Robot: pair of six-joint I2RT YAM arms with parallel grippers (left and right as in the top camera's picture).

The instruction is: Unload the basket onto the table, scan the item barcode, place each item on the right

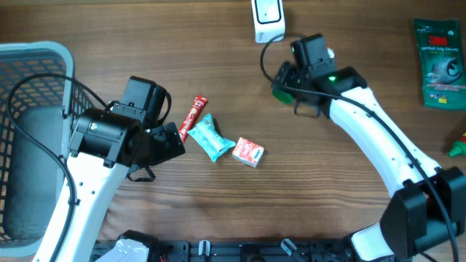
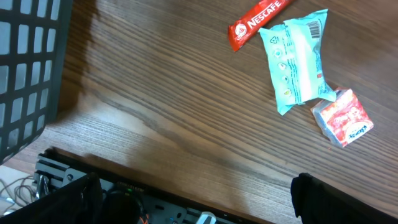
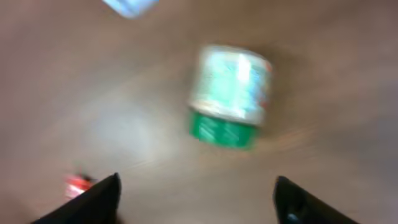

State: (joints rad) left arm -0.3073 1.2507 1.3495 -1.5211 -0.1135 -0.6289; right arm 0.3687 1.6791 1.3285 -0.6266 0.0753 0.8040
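A small tub with a green lid and a white-and-teal label [image 3: 230,93] lies on its side on the table, blurred in the right wrist view. My right gripper [image 3: 196,199] is open just short of it, nothing between the fingers. From overhead only the tub's green edge [image 1: 279,92] shows beside that gripper [image 1: 287,84]. The white scanner [image 1: 268,18] stands at the back edge. My left gripper [image 2: 199,202] is open over bare table, with a red Nescafe stick [image 2: 258,22], a teal packet [image 2: 295,59] and a small red-and-white box [image 2: 343,117] beyond it.
A grey basket [image 1: 33,138] fills the left side of the table. A green packet [image 1: 439,62] lies at the far right, with a small red-and-green thing [image 1: 457,145] at the right edge. The three small items sit mid-table beside the left gripper [image 1: 171,142].
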